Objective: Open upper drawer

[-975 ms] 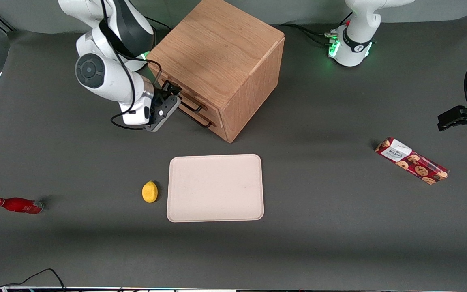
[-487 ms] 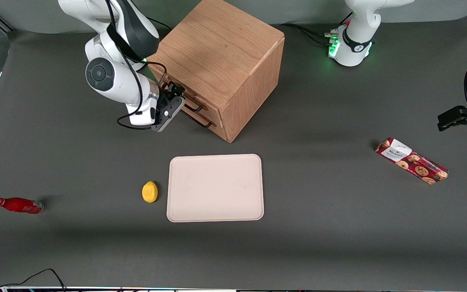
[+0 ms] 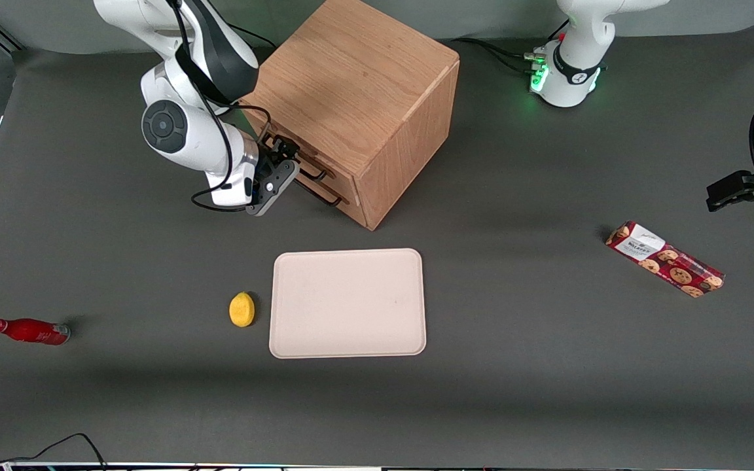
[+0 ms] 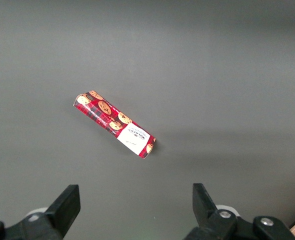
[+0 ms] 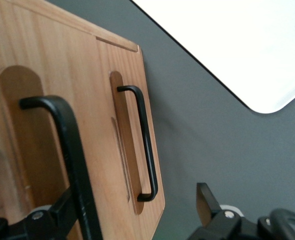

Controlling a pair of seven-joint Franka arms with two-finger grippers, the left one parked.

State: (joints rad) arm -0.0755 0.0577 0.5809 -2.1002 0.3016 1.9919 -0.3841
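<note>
Upper drawer point(image 3: 298, 159) sits shut in the cabinet point(image 3: 357, 98) on the worktop point(image 3: 514, 366). Your gripper point(image 5: 137, 220) has fingers point(image 5: 206, 202) spread, straddling its handle point(image 5: 67, 150), not clamped. Expect rigid wood, a stiff slim bar; grip it mid-length.

The hand point(image 3: 280, 156) sits at the upper drawer point(image 3: 308, 165) of a cabinet point(image 3: 351, 85); a tray point(image 3: 348, 303) lies nearer the camera, a lemon point(image 3: 241, 309) beside it.

Front view high, overlooking table point(image 3: 514, 392); wrist views close.
</note>
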